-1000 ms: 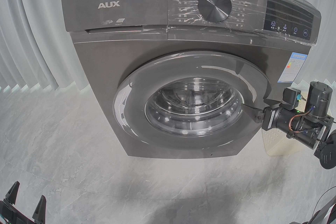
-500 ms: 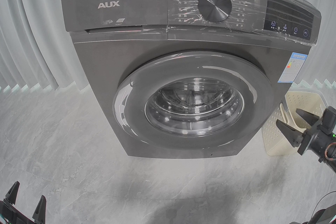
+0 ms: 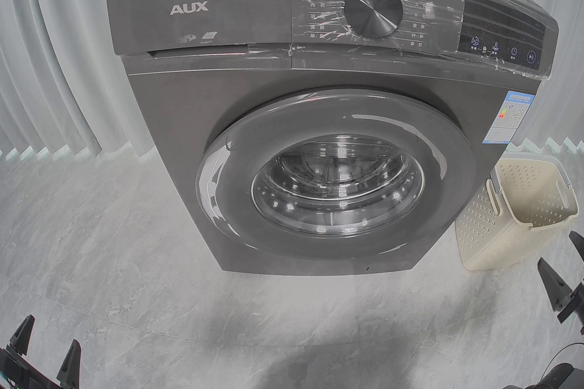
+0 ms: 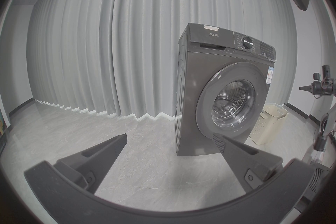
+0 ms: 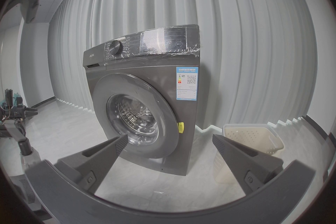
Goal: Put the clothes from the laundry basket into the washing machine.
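Cream laundry basket (image 3: 486, 226) sits lower right, seemingly empty, beside the grey washing machine (image 3: 243, 104), its door (image 3: 231, 177) shut. Left gripper (image 3: 48, 332) and right gripper (image 3: 558, 250) hang low, fingers wide. Loading looks finished; otherwise, opening the door comes next.

washing machine (image 3: 182, 98) x1 | laundry basket (image 3: 523, 214) x1 | round door (image 3: 243, 165) x1 | knob (image 3: 373, 9) x1 | label sticker (image 3: 508, 117) x1 | grippers x2 lol (left gripper (image 3: 48, 338), right gripper (image 3: 566, 265))
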`<state>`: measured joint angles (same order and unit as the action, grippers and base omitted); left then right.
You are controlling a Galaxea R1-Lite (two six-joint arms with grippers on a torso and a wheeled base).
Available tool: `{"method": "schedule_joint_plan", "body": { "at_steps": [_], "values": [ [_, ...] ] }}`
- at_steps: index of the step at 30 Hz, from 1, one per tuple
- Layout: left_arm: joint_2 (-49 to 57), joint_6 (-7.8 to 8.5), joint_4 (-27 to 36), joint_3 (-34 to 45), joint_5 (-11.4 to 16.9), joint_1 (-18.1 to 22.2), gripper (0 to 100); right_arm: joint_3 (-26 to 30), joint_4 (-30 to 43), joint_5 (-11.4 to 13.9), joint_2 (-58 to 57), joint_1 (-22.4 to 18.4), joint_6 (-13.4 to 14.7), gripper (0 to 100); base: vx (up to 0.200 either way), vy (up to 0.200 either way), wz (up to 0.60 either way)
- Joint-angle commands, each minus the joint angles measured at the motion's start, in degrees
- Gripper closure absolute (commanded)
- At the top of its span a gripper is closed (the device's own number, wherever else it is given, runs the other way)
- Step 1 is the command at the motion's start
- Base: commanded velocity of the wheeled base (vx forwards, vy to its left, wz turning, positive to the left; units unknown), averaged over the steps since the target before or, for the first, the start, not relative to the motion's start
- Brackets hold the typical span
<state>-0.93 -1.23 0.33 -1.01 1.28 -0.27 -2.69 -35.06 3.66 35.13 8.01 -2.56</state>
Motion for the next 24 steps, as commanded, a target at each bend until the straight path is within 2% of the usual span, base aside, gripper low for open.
{"method": "schedule_joint_plan", "body": {
  "at_steps": [1,8,11,13,17,24],
  "values": [
    [0.66,0.0,0.02,0.92,-0.05,0.0,0,2.52,11.86,0.47,-20.81,-3.53,-0.34,0,0.0,0.0,0.0],
    [0.66,-0.18,0.02,0.92,-0.05,0.0,0,2.69,26.53,0.74,-34.78,-6.78,-0.43,0,0.0,0.0,0.0],
    [0.66,-0.26,0.02,0.92,-0.05,0.0,0,2.69,30.84,0.83,-35.13,-7.83,0.27,0,0.0,0.0,0.0],
    [0.66,-0.35,0.02,0.92,-0.05,0.0,0,2.69,31.19,0.03,-35.13,-7.83,0.71,0,0.0,0.0,0.0],
    [0.66,-0.35,0.02,0.92,-0.05,0.0,0,2.69,35.41,-3.66,-35.13,-7.92,1.59,0,0.0,0.0,0.0],
    [0.66,-0.44,-0.07,0.92,-0.14,0.0,0,2.69,34.97,-3.75,-35.13,-7.83,2.65,0,0.0,0.0,0.0]
  ]
}}
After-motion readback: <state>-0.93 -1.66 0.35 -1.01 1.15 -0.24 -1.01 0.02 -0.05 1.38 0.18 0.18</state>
